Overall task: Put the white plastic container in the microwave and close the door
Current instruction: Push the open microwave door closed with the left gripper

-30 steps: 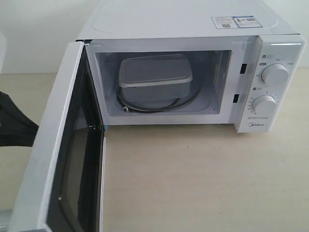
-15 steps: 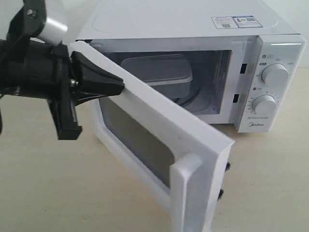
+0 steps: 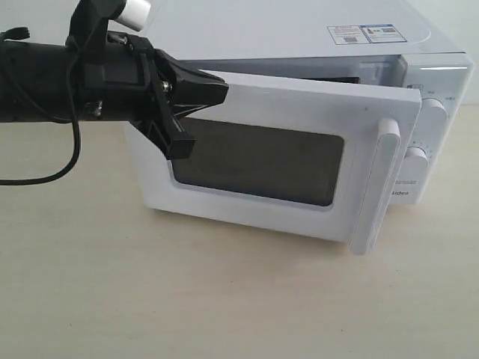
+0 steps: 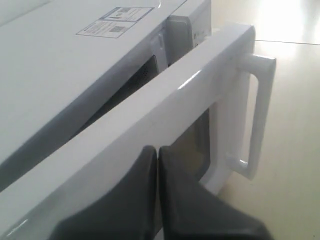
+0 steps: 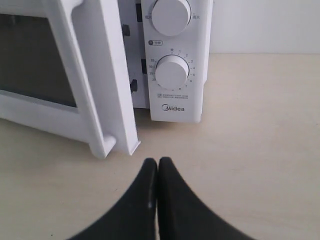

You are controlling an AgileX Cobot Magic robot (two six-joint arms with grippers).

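Note:
The white microwave (image 3: 284, 30) stands at the back of the table. Its door (image 3: 262, 202) is nearly shut, with a narrow gap left on the dial side. The dark window (image 3: 262, 161) and the vertical bar handle (image 3: 378, 187) face outward. My left gripper (image 3: 223, 91) is shut, with its tips pressed against the door's upper hinge-side corner. In the left wrist view the shut left gripper (image 4: 157, 149) lies on the door's top edge (image 4: 165, 105). The white plastic container is hidden behind the door. My right gripper (image 5: 157, 161) is shut and empty, low over the table in front of the dials (image 5: 171, 72).
A black cable (image 3: 45, 176) from the left arm loops over the tabletop (image 3: 224, 299) at the left. The door's free edge and handle (image 5: 100, 75) jut out toward the right gripper. Stickers (image 3: 363, 33) lie on the microwave's top.
The door has swung from wide open to nearly shut, pushed by my left gripper moving in from the left. The container inside has gone out of sight behind it.

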